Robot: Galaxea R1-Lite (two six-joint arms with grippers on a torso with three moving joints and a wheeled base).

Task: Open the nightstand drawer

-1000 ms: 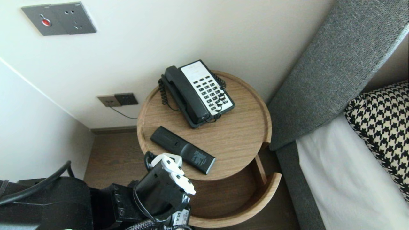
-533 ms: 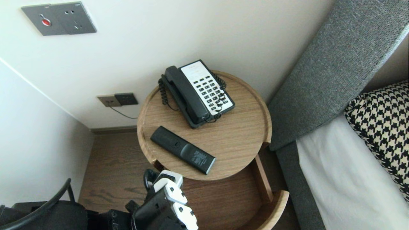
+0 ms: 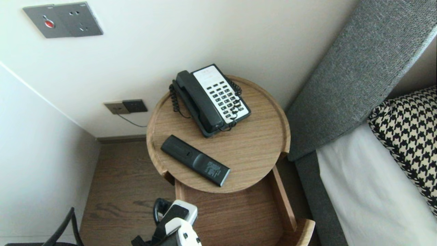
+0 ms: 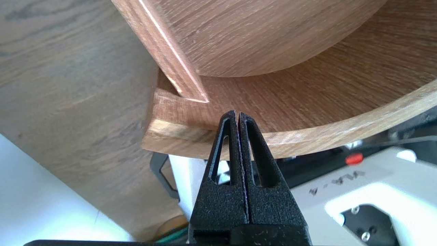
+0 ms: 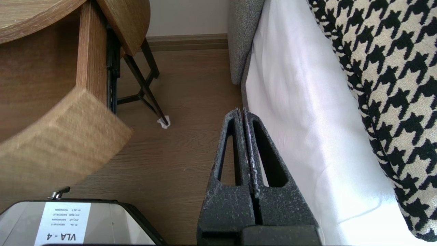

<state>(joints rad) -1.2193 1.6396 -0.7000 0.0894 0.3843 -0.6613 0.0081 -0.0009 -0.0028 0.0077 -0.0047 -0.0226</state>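
Note:
A round wooden bedside table (image 3: 254, 150) has its drawer (image 3: 232, 215) pulled far out toward me, and what shows of its floor is bare. My left gripper (image 4: 237, 114) is shut with nothing between its fingers. Its tips reach over the drawer's curved front wall (image 4: 341, 128) near the left corner and sit just inside it. In the head view only the left wrist (image 3: 177, 223) shows, at the bottom edge. My right gripper (image 5: 243, 110) is shut and empty, hanging over the floor between the drawer front (image 5: 58, 140) and the bed.
On the table top lie a black remote (image 3: 195, 160) and a corded telephone (image 3: 211, 99). The bed (image 3: 368, 191) with a grey headboard (image 3: 355, 68) and a houndstooth pillow (image 3: 409, 136) stands to the right. Walls with sockets (image 3: 126, 106) close the back and left.
The drawer has slid further out toward me. My left arm has drawn back with it toward the bottom of the head view. The right arm has not moved.

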